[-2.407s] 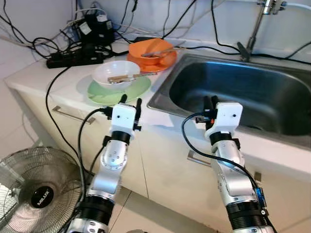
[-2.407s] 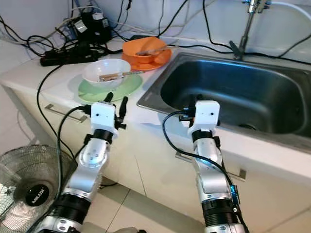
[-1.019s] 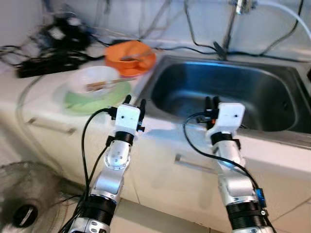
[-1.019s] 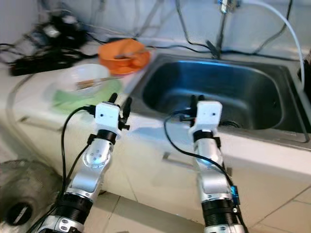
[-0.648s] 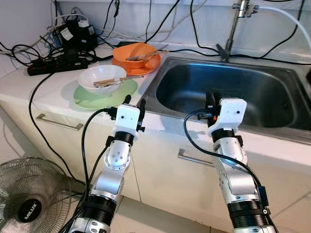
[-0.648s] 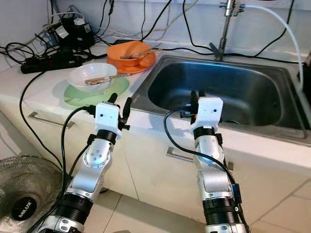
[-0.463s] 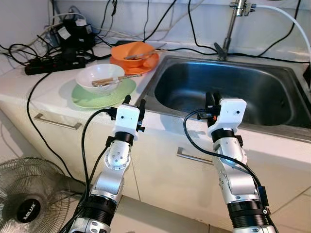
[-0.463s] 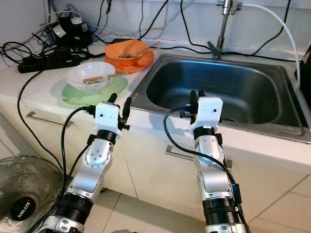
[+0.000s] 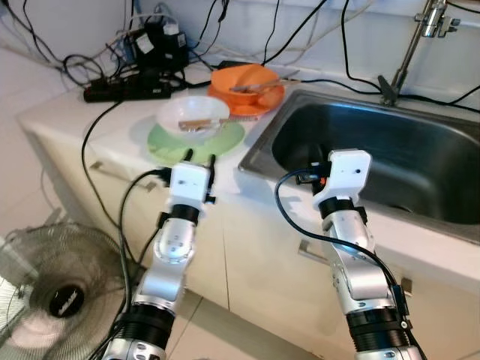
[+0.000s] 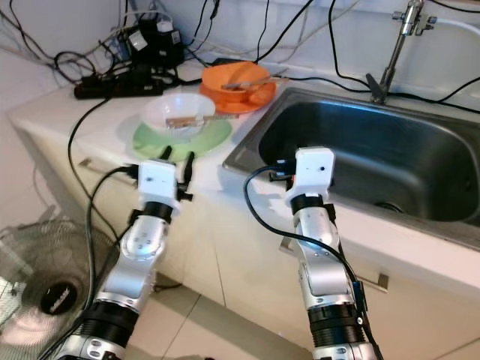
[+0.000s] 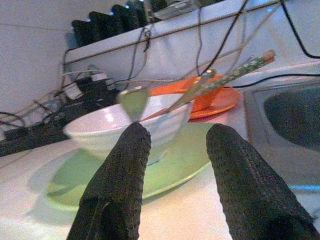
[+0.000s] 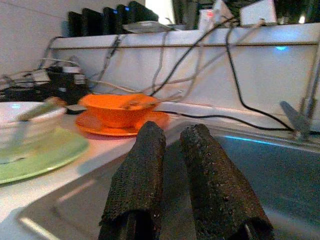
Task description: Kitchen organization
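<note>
A white bowl (image 9: 196,116) on a round green plate (image 9: 169,146) is faced across the desk (image 9: 90,120) by the left claw (image 11: 172,165), fingers apart, while the right claw (image 12: 172,175), fingers nearly together, is held at the steel sink (image 9: 420,161).

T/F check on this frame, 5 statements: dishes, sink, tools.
1. The white bowl sits on the green plate. True.
2. The orange bowl is inside the sink. False: it sits on an orange plate on the counter, left of the sink.
3. The left tool is open, holding nothing. True.
4. The right tool grips a spoon. False: its fingers are nearly shut and empty, near the sink's front rim.
5. The white bowl is empty. False: a utensil lies across it.
</note>
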`<state>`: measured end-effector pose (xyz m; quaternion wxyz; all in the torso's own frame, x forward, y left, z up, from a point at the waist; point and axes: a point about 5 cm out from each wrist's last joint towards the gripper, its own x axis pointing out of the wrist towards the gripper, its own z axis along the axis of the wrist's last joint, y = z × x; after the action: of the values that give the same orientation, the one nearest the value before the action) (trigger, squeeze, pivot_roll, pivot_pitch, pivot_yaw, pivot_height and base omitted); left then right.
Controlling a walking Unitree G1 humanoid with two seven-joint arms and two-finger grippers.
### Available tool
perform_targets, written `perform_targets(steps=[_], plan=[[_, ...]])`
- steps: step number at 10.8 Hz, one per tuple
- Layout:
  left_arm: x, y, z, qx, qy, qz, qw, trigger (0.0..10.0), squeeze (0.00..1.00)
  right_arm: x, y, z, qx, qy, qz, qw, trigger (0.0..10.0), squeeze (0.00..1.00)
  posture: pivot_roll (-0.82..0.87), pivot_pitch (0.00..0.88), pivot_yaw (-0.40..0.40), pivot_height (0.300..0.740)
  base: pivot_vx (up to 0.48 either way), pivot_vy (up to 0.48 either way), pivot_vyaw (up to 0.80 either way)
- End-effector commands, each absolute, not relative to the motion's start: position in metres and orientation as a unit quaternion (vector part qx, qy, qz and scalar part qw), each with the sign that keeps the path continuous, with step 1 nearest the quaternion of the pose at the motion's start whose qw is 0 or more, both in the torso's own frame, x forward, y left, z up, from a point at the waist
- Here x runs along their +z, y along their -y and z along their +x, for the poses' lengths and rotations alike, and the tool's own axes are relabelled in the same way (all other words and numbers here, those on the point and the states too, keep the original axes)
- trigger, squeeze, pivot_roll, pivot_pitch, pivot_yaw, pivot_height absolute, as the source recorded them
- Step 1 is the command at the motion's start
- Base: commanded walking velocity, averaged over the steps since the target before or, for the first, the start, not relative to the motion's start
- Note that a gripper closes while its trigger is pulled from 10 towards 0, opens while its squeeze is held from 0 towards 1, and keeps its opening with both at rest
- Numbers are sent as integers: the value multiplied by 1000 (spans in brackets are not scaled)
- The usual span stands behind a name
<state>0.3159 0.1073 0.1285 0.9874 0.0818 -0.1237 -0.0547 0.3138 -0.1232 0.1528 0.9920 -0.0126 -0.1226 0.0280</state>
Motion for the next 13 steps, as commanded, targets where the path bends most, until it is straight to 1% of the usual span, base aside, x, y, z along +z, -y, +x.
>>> perform_targets(steps=[1, 12, 13], plan=[[131, -104, 316, -54, 127, 79, 987, 10000, 0, 161, 125, 315, 25, 136, -10, 990, 10000, 0, 41, 0, 68, 740, 319, 0, 0], [129, -103, 316, -58, 126, 78, 987, 10000, 0, 158, 125, 315, 25, 130, -10, 991, 10000, 0, 40, 0, 67, 740, 343, 0, 0], [129, -101, 316, -64, 126, 78, 987, 10000, 0, 157, 125, 315, 25, 128, -10, 991, 10000, 0, 41, 0, 67, 740, 0, 0, 0]])
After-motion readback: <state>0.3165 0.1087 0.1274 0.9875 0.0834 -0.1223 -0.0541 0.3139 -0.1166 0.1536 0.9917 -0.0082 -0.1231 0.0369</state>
